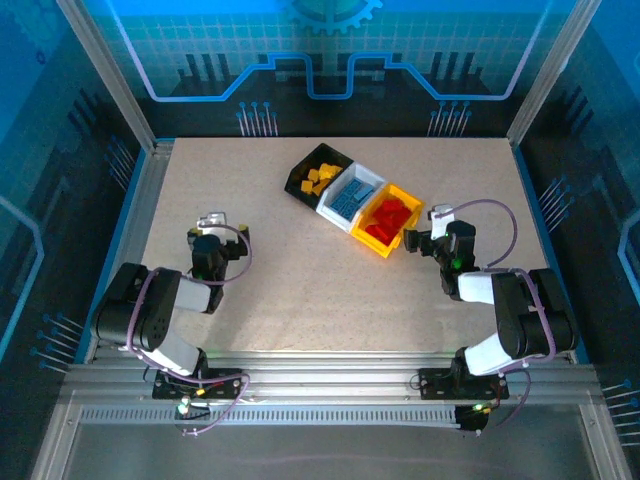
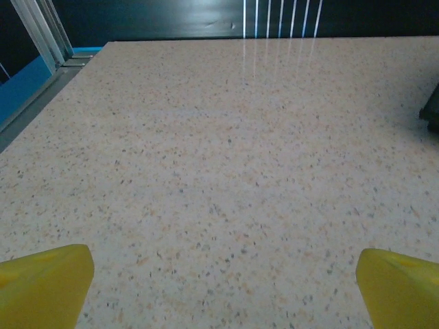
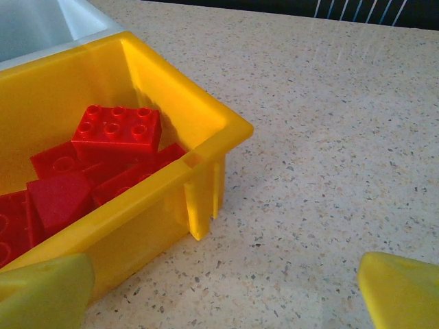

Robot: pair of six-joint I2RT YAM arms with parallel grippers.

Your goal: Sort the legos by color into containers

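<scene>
Speckled beige worktop (image 1: 300, 290) lies under both arms. My right end effector (image 3: 221, 293) is open, its yellow fingertips (image 3: 41, 291) wide apart with nothing between them. Just ahead and left of it stands the yellow-orange bin (image 3: 151, 212), one corner turned toward me, with red legos (image 3: 116, 127) piled inside; the top brick lies studs up. That close view gives me the studs, while the overhead view gives the whole row. Its long axis runs diagonally away to the left from this end effector, through the white bin (image 1: 335, 213) holding light blue legos (image 1: 350, 197) to the black bin (image 1: 296, 182) holding yellow legos (image 1: 322, 178). My left end effector (image 2: 219, 291) is open too, empty over bare worktop, with the row well off to its right.
</scene>
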